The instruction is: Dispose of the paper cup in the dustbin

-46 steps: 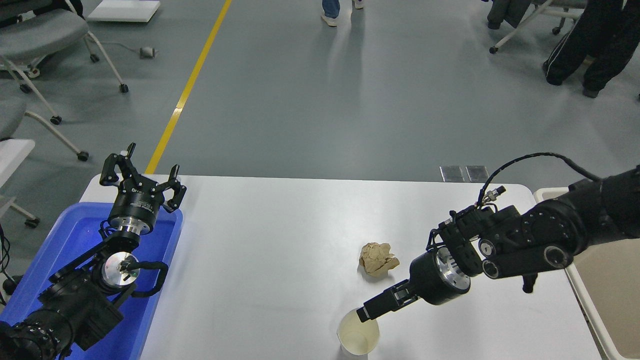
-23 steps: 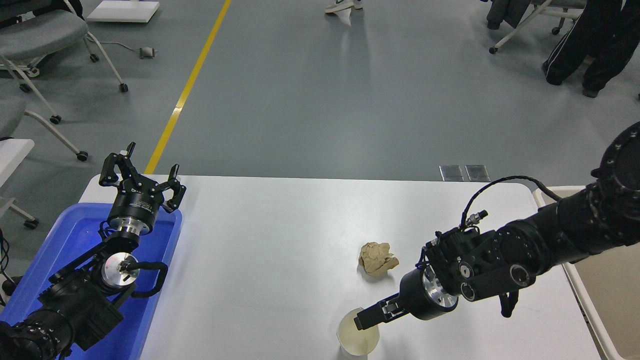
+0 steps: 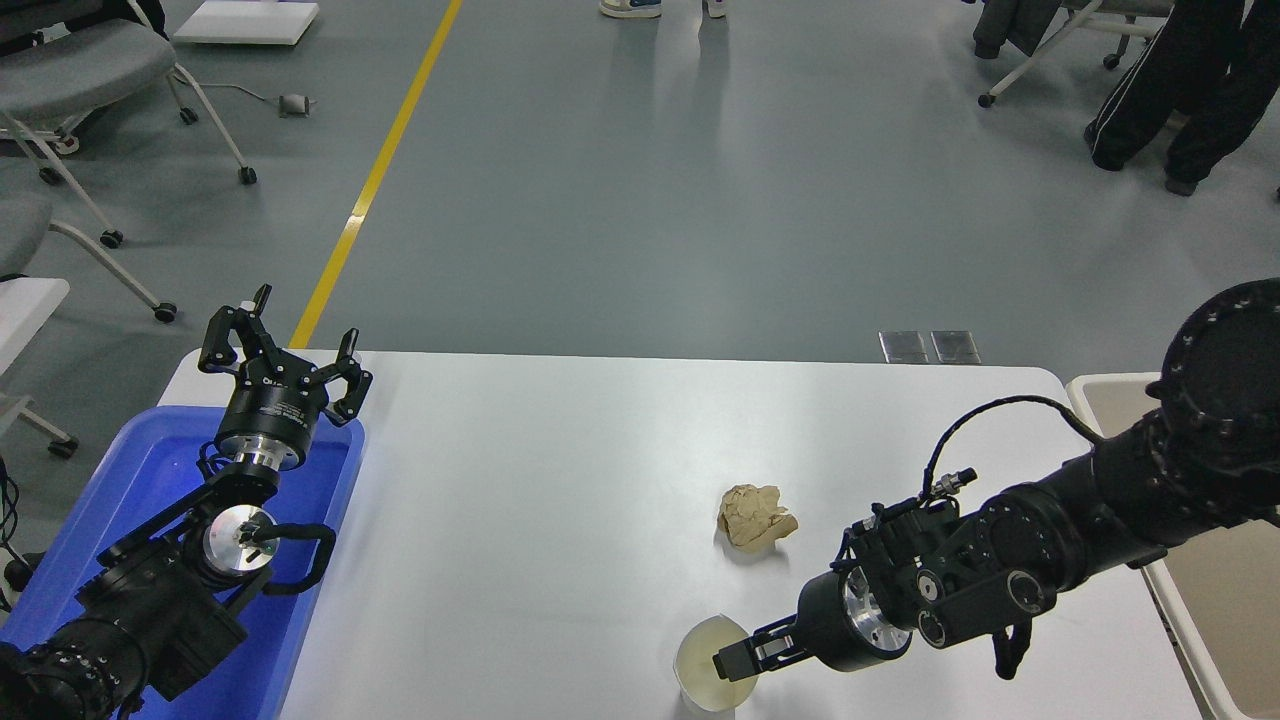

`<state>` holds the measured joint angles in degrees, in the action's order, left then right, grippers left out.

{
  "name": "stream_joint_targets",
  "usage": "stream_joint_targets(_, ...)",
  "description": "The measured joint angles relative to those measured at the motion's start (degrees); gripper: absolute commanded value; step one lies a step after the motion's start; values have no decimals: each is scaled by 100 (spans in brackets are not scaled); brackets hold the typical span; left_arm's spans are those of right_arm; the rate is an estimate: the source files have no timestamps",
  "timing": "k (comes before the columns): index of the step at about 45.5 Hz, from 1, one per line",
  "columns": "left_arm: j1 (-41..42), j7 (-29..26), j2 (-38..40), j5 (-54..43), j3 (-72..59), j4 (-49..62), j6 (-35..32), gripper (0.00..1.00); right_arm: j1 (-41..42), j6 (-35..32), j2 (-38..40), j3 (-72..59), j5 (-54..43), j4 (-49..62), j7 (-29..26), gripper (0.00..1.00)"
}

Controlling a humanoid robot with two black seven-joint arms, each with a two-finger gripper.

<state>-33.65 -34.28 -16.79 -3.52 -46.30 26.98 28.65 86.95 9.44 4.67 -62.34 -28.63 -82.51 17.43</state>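
The paper cup [image 3: 705, 670] stands upright at the table's front edge, mouth up, its bottom cut off by the picture's edge. My right gripper [image 3: 735, 662] reaches in from the right, and its black tip sits low over the right side of the cup's mouth, at the rim. Whether it grips the cup wall does not show. The beige dustbin [image 3: 1215, 590] stands beside the table at the right edge, partly hidden behind my right arm. My left gripper [image 3: 285, 350] is parked open over the blue tub at the lower left.
A crumpled tan paper ball [image 3: 756, 515] lies on the white table [image 3: 560, 470] just beyond the cup. The blue plastic tub [image 3: 160, 470] sits at the table's left end. Chairs and people's legs are on the floor beyond the table.
My right arm has swung lower and toward the table's front edge. Its tip went from the cup's far rim down into the cup's mouth. The cup stayed in place.
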Motion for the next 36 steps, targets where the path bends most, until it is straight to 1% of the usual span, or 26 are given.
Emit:
stream_joint_targets(26,1,0,0,0,2,0,0,100,69,97,-1,-93,-11,-2,51,0)
stream_joint_targets(36,1,0,0,0,2,0,0,100,183,111,196,-29,-10,-41,123,0)
